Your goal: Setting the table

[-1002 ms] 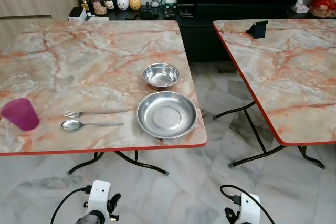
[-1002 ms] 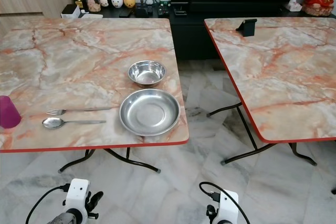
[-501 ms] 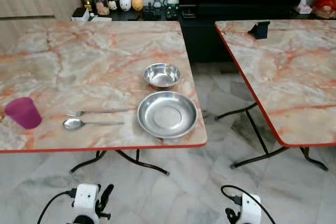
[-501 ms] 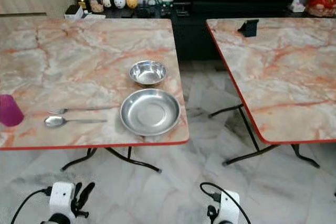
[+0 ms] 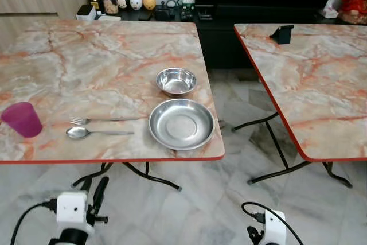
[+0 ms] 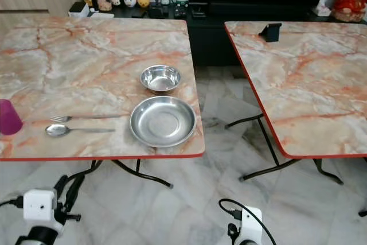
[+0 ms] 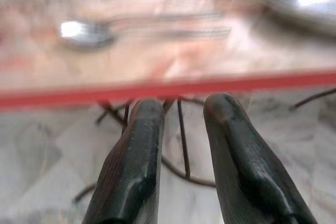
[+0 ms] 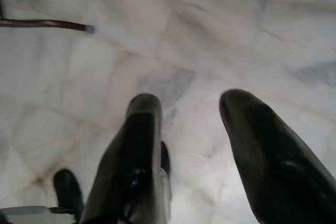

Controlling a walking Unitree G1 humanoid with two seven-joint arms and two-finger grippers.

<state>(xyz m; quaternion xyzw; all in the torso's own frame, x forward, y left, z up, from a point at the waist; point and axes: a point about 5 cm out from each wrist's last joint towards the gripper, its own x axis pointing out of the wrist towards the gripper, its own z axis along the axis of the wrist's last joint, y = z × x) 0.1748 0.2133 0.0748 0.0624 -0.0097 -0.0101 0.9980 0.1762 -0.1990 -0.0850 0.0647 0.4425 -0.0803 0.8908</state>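
Observation:
On the marble table (image 5: 103, 55) a steel plate (image 5: 182, 124) lies near the front right corner, with a small steel bowl (image 5: 176, 81) just behind it. Left of the plate a fork (image 5: 103, 120) and a spoon (image 5: 92, 133) lie side by side, handles toward the plate. A purple cup (image 5: 22, 119) stands at the far left. My left gripper (image 5: 94, 184) is in front of the table's red front edge, open and empty, pointing forward; the left wrist view looks over the edge at the blurred spoon (image 7: 84, 31). My right gripper (image 8: 191, 108) hangs open over the floor.
A second marble table (image 5: 309, 84) stands to the right across a floor gap, with a black stand (image 5: 281, 32) on its far edge. Black folding legs (image 5: 149, 176) sit under the near table. A dark cabinet (image 5: 258, 4) and a shelf of jars (image 5: 129, 1) line the back.
My left arm has lifted and swung left, so its fingers now point forward toward the table edge. The right arm has stayed low. The camera has shifted a little.

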